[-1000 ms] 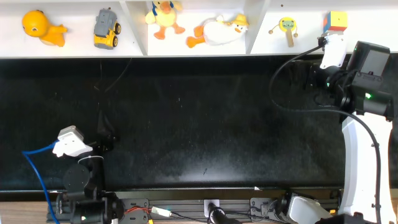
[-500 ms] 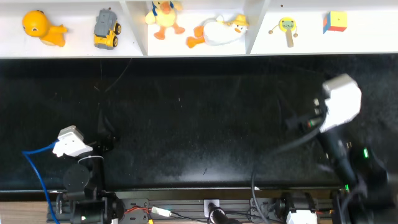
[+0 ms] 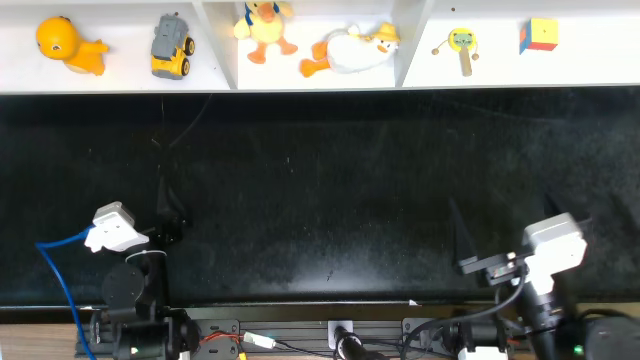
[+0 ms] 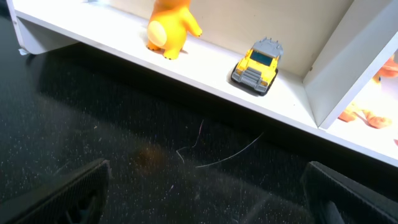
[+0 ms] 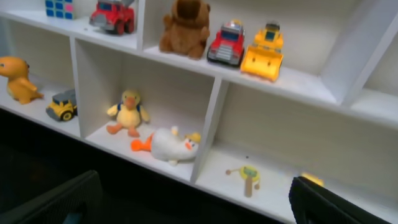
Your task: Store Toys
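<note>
Toys line the bottom tier of the white shelf (image 3: 300, 80) along the far edge of the black mat (image 3: 320, 170). An orange figure (image 3: 68, 44) and a yellow truck (image 3: 171, 47) stand apart in the left bay. A duck (image 3: 265, 27) and a goose (image 3: 350, 50) lie near each other in the middle bay. A rattle (image 3: 461, 45) and a cube (image 3: 538, 35) are in the right bay.

On the tier above sit a fire engine (image 5: 114, 15), a bear (image 5: 185, 28), a red truck (image 5: 224, 43) and a digger (image 5: 263, 53).

The mat is dusted with pale specks, and a few thin threads (image 4: 205, 146) lie on it below the yellow truck.

Both arms sit low at the near edge, well back from the shelf. The left gripper (image 4: 208, 186) has its fingers spread wide with nothing between them. The right gripper (image 5: 196, 199) is likewise wide apart and holds nothing. A blue cable (image 3: 55, 265) loops beside the left arm's base.
</note>
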